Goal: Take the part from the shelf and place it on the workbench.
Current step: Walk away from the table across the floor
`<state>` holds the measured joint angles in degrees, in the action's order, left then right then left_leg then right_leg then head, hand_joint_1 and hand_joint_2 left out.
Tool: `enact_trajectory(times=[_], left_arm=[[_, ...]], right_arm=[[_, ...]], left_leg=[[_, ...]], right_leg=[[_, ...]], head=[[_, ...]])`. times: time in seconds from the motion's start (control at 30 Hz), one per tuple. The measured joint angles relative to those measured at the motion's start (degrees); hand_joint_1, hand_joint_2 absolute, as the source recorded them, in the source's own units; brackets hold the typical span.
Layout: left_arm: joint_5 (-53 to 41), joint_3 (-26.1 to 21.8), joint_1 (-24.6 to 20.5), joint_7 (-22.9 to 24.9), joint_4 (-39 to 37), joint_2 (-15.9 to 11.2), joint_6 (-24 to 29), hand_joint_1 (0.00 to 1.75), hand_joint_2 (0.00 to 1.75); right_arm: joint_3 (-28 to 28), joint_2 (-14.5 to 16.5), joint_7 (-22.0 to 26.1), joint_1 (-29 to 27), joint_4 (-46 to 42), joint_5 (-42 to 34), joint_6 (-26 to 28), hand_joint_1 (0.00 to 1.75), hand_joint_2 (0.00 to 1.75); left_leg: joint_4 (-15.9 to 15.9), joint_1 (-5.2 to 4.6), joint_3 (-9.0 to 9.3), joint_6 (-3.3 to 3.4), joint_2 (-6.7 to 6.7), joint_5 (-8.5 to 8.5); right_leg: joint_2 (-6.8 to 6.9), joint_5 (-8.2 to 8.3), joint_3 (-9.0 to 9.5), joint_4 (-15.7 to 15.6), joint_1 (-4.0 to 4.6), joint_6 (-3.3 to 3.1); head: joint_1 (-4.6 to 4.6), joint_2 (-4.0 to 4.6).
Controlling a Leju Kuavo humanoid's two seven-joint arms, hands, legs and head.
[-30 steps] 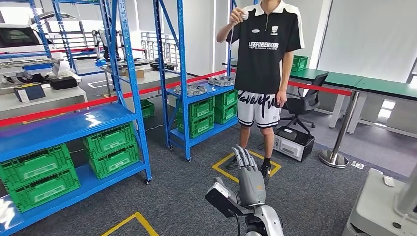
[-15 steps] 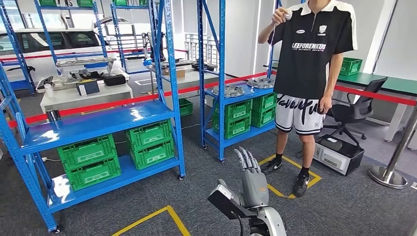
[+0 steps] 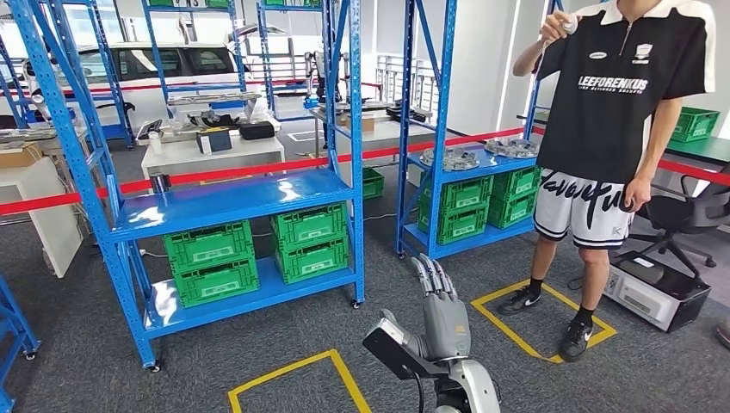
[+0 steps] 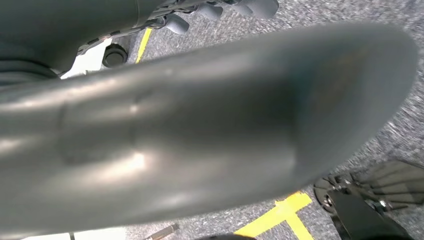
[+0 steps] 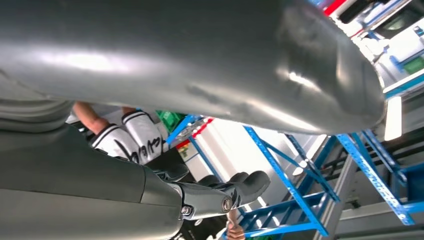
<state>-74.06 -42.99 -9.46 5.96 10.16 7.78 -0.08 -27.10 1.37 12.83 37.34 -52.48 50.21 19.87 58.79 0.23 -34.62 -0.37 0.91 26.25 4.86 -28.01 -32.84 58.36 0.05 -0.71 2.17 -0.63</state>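
A person (image 3: 615, 112) in a black shirt stands on a yellow floor square (image 3: 542, 318); green crates (image 3: 211, 262) fill lower racks; a white van (image 3: 185, 64) is parked behind

right hand (image 3: 443, 314) raised, fingers straight, empty | left hand (image 4: 240, 7) hanging

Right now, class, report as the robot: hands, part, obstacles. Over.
Right hand raised, open, empty. Left hand low, grip unclear. Metal parts on far blue shelf, untouched. Person standing beside that shelf.
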Motion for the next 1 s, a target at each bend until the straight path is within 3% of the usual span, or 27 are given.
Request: enact_trajectory(times=[0.07, 0.1, 0.43, 0.5, 0.53, 0.6, 0.67, 0.7, 0.73, 0.8, 0.83, 0.87, 0.93, 1.0], left_arm=[[-0.02, 0.00, 0.06, -0.15, 0.00, 0.03, 0.08, 0.00, 0.00], [-0.04, 0.00, 0.04, -0.24, 0.00, 0.03, 0.11, 0.00, 0.00], [-0.55, 0.00, -0.08, -0.24, 0.01, 0.06, 0.25, 0.00, 0.00], [-0.66, 0.00, -0.10, -0.07, 0.04, 0.11, 0.35, 0.00, 0.00], [-0.72, 0.00, -0.17, 0.02, 0.05, 0.14, 0.40, 0.00, 0.00], [-0.82, 0.00, -0.38, 0.09, 0.07, 0.20, 0.45, 0.00, 0.00], [-0.85, 0.01, -0.44, 0.11, 0.06, 0.26, 0.45, 0.00, 0.00], [-0.85, 0.01, -0.39, 0.13, 0.05, 0.28, 0.44, 0.00, 0.00], [-0.86, 0.01, -0.34, 0.14, 0.04, 0.28, 0.42, 0.00, 0.00], [-0.87, 0.02, -0.34, 0.14, 0.05, 0.25, 0.37, 0.00, 0.00], [-0.89, 0.03, -0.39, 0.14, 0.05, 0.22, 0.31, 0.00, 0.00], [-0.91, 0.07, -0.43, 0.15, 0.06, 0.20, 0.22, 0.00, 0.00], [-0.96, 0.24, -0.49, 0.17, 0.07, 0.17, 0.05, 0.00, 0.00], [-0.99, 0.44, -0.59, 0.18, 0.08, 0.17, -0.01, 0.00, 0.00]], right_arm=[[0.44, 0.01, -0.23, 0.15, 0.10, 0.19, 0.15, 0.00, 0.00], [0.61, 0.01, -0.16, 0.23, 0.18, 0.19, 0.26, 0.00, 0.00], [2.33, 0.04, -0.18, 0.47, 0.82, 0.19, 0.95, 0.00, 0.00], [2.69, 0.04, -0.23, 0.50, 0.83, 0.24, 0.85, 0.00, 0.00], [2.88, 0.03, -0.24, 0.55, 0.83, 0.27, 0.78, 0.00, 0.00], [3.14, -0.11, -0.24, 0.50, 0.84, 0.31, 0.60, 0.00, 0.00], [3.33, -0.36, -0.24, 0.08, 0.89, 0.26, 0.44, 0.00, 0.00], [3.42, -0.47, -0.22, -0.16, 0.91, 0.22, 0.41, 0.00, 0.00], [3.53, -0.57, -0.20, -0.32, 0.92, 0.20, 0.37, 0.00, 0.00], [3.74, -0.79, -0.13, -0.43, 0.95, 0.19, 0.28, 0.00, 0.00], [3.82, -0.90, -0.08, -0.46, 0.98, 0.19, 0.20, 0.00, 0.00], [3.92, -0.97, -0.05, -0.59, 1.02, 0.17, 0.18, 0.00, 0.00], [4.20, -1.08, 0.05, -0.83, 1.06, 0.08, 0.14, 0.00, 0.00], [4.47, -1.19, 0.20, -0.83, 1.00, -0.01, 0.15, 0.00, 0.00]], left_leg=[[-0.11, 0.02, -0.02, 0.01, 0.00, -0.11], [-0.05, -0.04, -0.04, 0.15, 0.03, -0.07], [-0.03, -0.70, -0.30, 2.32, 0.03, 0.55], [-0.48, -0.43, 0.30, 3.16, -0.38, 0.89], [-0.59, -0.33, 0.75, 3.49, -0.60, 1.03], [-0.60, -0.25, 1.06, 3.66, -0.97, 1.06], [-0.55, -0.23, 1.26, 3.43, -1.53, 1.28], [-0.50, -0.19, 1.45, 3.16, -1.81, 1.45], [-0.43, -0.12, 1.75, 2.83, -2.05, 1.70], [-0.22, -0.01, 2.39, 2.02, -2.35, 2.43], [-0.16, 0.01, 2.57, 1.58, -2.43, 2.81], [-0.21, 0.01, 2.75, 1.13, -2.45, 3.20], [-0.11, 0.03, 3.23, 0.24, -2.45, 3.48], [2.27, 0.15, 2.59, -0.47, -2.14, 2.87]], right_leg=[[-0.09, 0.21, 0.06, -0.22, 0.05, -0.60], [-0.09, 0.31, 0.12, -0.38, 0.02, -0.40], [-0.09, 1.28, 0.47, -0.46, -0.76, 2.74], [-1.09, 0.92, -0.20, 1.46, -1.01, 3.15], [-2.03, -0.12, -1.23, 3.41, -1.15, 3.21], [-4.03, -3.38, -5.12, 10.08, -1.25, 3.33], [-4.68, -5.02, -9.03, 15.72, -1.27, 3.39], [-4.74, -4.25, -9.71, 15.81, -1.32, 3.36], [-4.74, -2.42, -9.23, 13.63, -1.40, 3.32], [-4.80, 1.88, -6.36, 5.90, -1.57, 3.25], [-4.80, 2.57, -5.16, 2.88, -1.47, 3.02], [-4.84, 2.66, -4.36, 1.08, -1.31, 2.68], [-4.87, 1.53, -3.61, 0.48, -1.01, 1.54], [-4.94, 1.06, -2.20, 0.27, -1.09, 0.44]], head=[[-0.03, 0.00], [-0.03, 0.00], [-0.02, 0.00], [-0.08, 0.01], [-0.09, 0.02], [-0.11, 0.03], [-0.14, 0.02], [-0.14, 0.02], [-0.15, 0.02], [-0.13, 0.03], [-0.12, 0.03], [-0.07, 0.02], [-0.02, -0.01], [0.02, -0.05]])
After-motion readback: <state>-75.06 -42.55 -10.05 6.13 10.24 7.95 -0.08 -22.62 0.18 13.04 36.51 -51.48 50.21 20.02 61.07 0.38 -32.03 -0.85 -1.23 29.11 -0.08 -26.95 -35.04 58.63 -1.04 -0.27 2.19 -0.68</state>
